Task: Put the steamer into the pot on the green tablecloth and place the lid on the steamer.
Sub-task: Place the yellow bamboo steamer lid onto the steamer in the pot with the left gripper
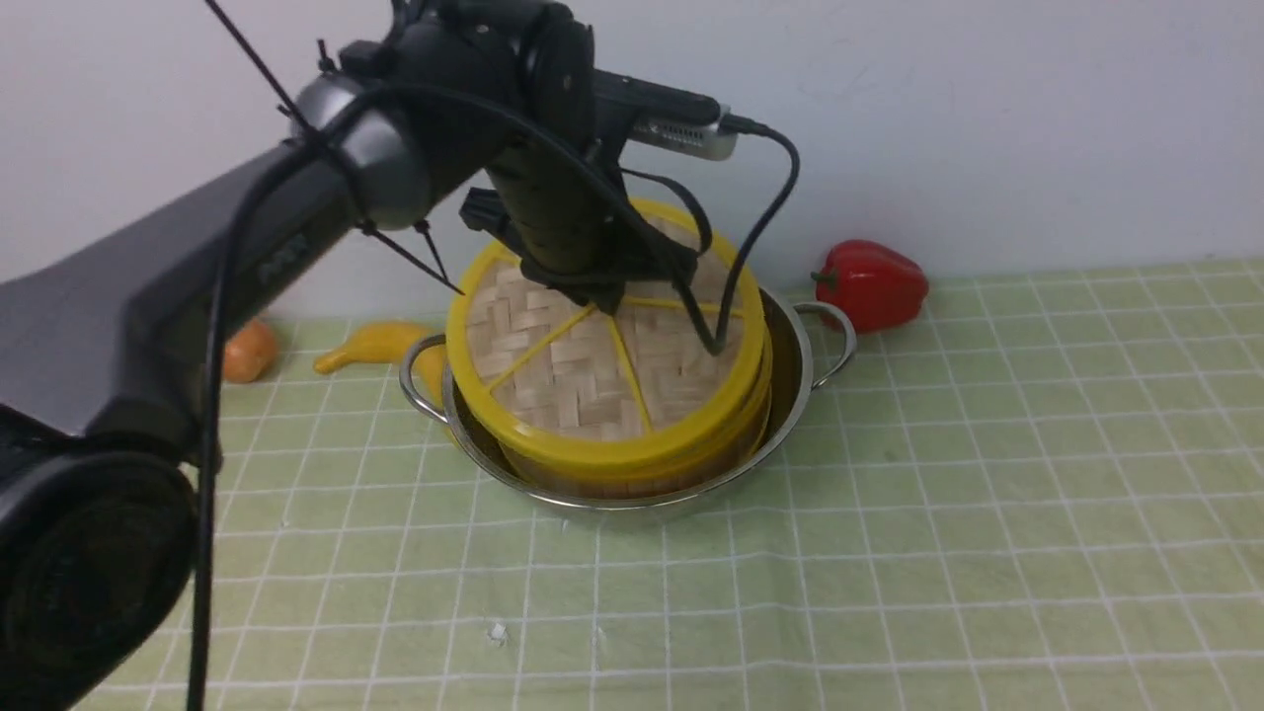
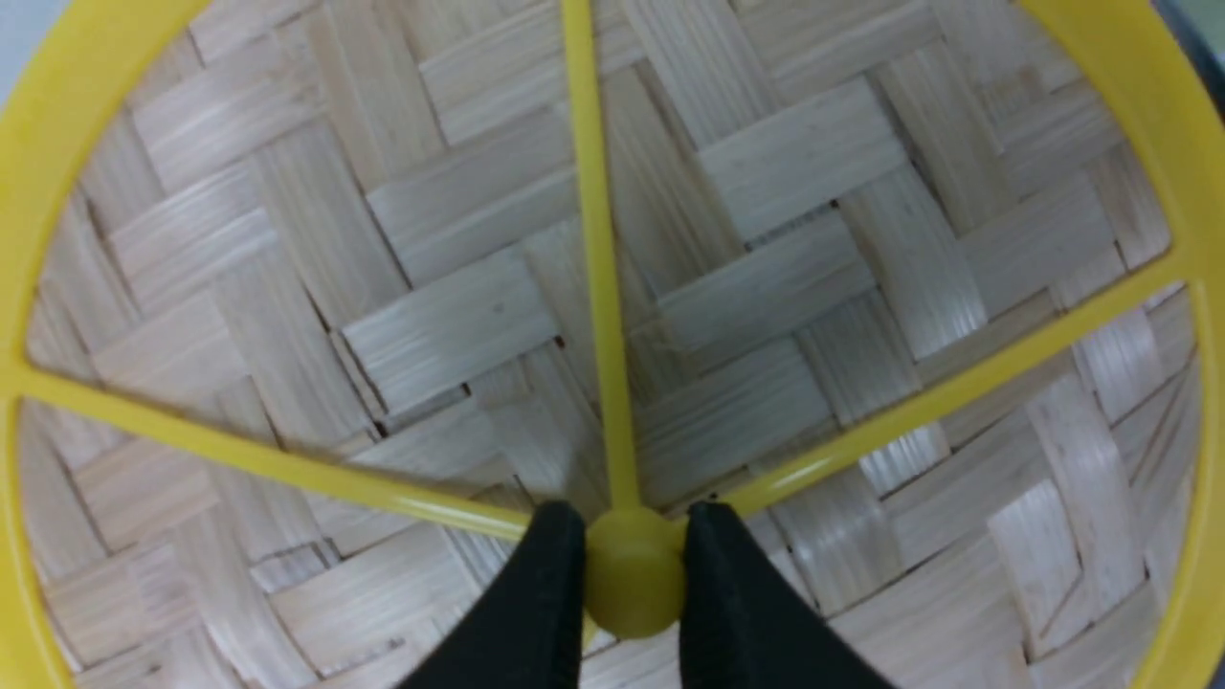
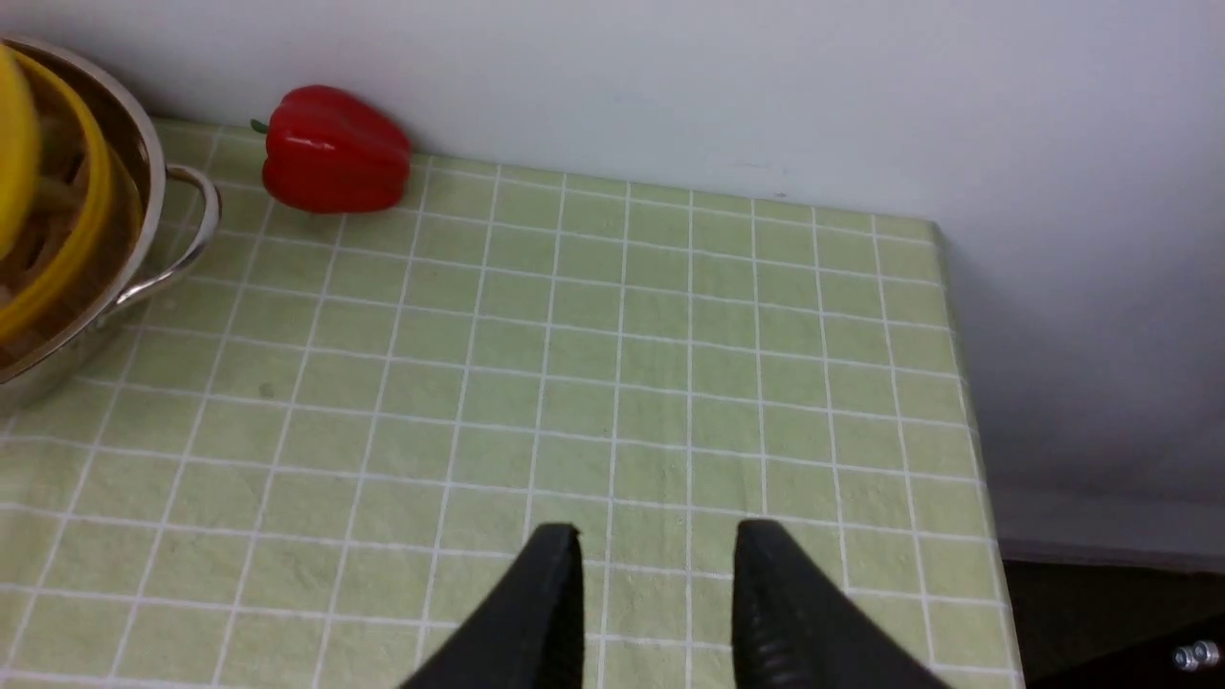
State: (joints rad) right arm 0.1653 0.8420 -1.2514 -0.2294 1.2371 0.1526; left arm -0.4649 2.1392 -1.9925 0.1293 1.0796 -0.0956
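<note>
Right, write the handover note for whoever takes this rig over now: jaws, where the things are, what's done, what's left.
Left gripper: jaws shut on the centre knob of the lid.
Right gripper: jaws open, nothing held, over bare green tablecloth to the right of the pot.
The steamer sits in the pot, which stands on the green tablecloth.
Done: steamer is in the pot; lid is over the steamer.
Left: the lid looks tilted, far edge higher, so it is probably not seated. Settle it flat on the steamer, then release.
</note>
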